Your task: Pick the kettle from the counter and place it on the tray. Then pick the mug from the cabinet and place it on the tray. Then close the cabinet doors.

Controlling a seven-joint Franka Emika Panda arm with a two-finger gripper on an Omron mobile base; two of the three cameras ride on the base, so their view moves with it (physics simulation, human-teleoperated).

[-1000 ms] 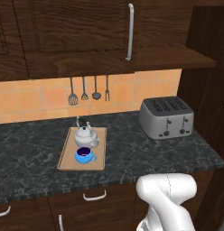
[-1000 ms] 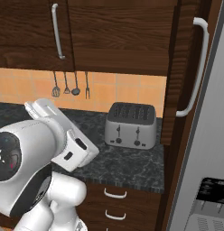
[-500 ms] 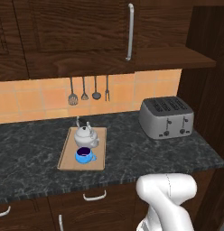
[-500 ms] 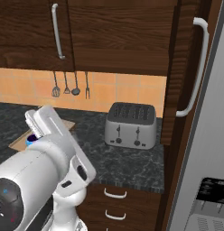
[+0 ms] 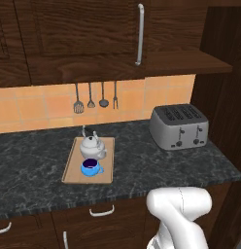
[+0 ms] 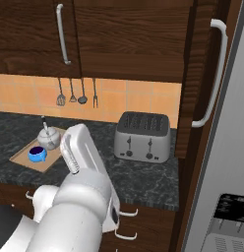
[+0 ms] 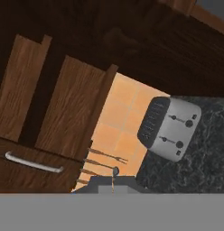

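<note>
The silvery kettle (image 5: 92, 145) stands upright at the far end of the light-wood tray (image 5: 71, 171) on the dark counter (image 5: 35, 155). The blue mug (image 5: 91, 167) sits on the tray just in front of the kettle. From the right side the kettle (image 6: 49, 138), mug (image 6: 37, 154) and tray (image 6: 20, 156) show the same layout. Both cabinet doors (image 5: 83, 39) look flush and shut, the bar handle (image 5: 139, 34) hanging upright. My arm (image 6: 84, 187) is folded low in front of the counter, well right of the tray. The gripper is shut and holds none of these things.
A boxy silver toaster (image 5: 180, 126) stands on the counter at the right. Several utensils (image 5: 95, 97) hang on the orange tile wall above the tray. A tall dark panel and a grey fridge with a curved white handle (image 6: 212, 74) close off the right side. Drawers (image 5: 102, 212) run under the counter.
In the right base view my arm has swung and folded lower across the foreground. Kettle, mug, tray and cabinet doors have not moved.
</note>
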